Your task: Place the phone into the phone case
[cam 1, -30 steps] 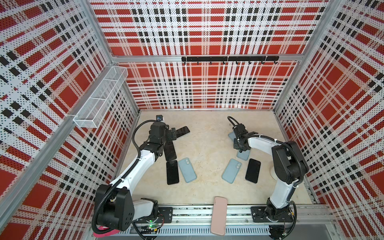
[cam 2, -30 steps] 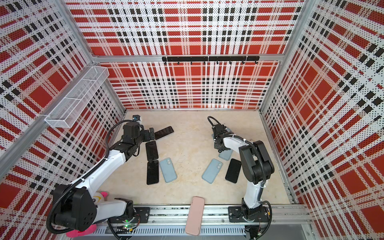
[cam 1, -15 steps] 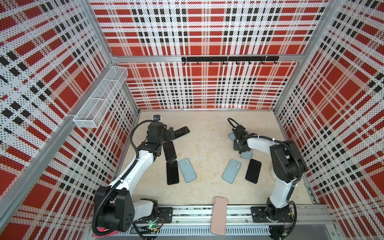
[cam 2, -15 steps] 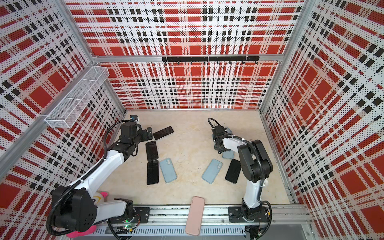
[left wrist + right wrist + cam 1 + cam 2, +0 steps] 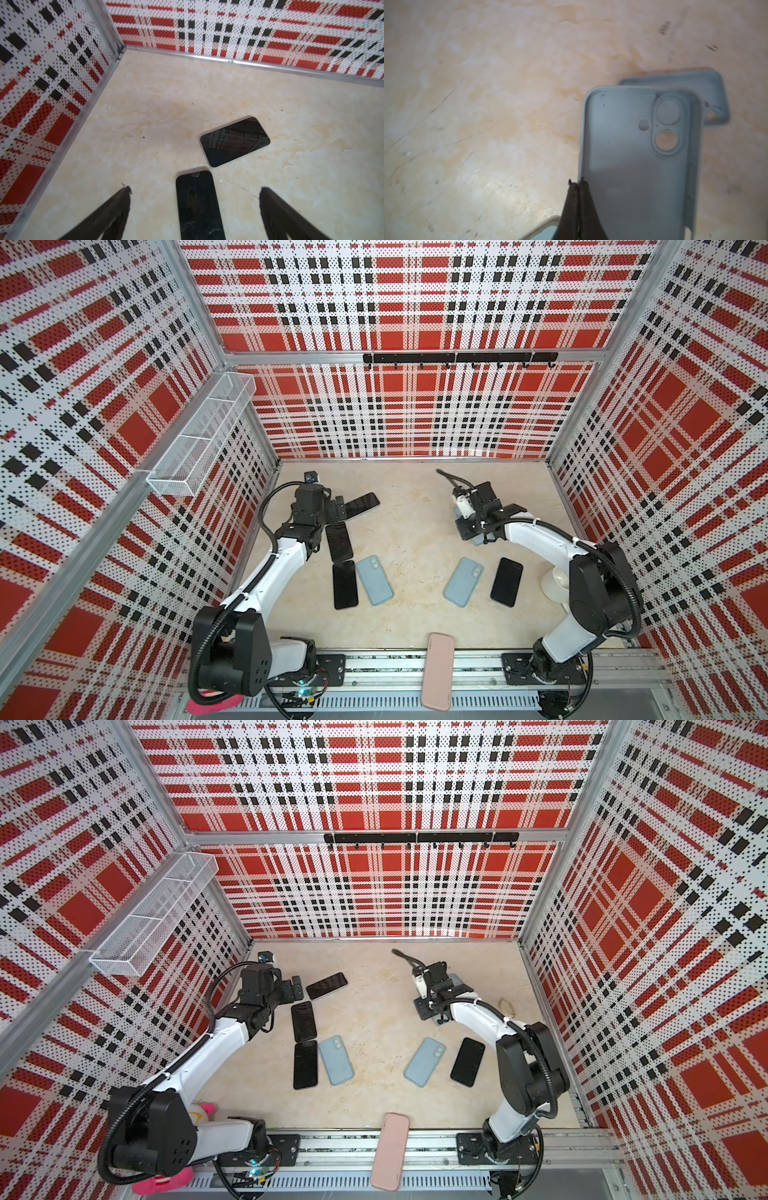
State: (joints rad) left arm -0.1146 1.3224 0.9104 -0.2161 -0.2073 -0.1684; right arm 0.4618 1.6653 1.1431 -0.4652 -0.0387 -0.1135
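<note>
The right hand [image 5: 576,184] is clenched on the side wall of a pale blue phone case [image 5: 639,166], its hollow facing the wrist camera, a second case [image 5: 714,89] behind it on the bench [image 5: 488,104]. The left hand [image 5: 195,189] hangs spread wide over a black phone [image 5: 197,205], gripping nothing. The case looks secured; next the left hand should grasp that phone and bring it squarely into the hollow.

My right wrist view is blurred: the phone case [image 5: 639,166] runs off the edge and half covers a second case [image 5: 714,97] behind it.
</note>
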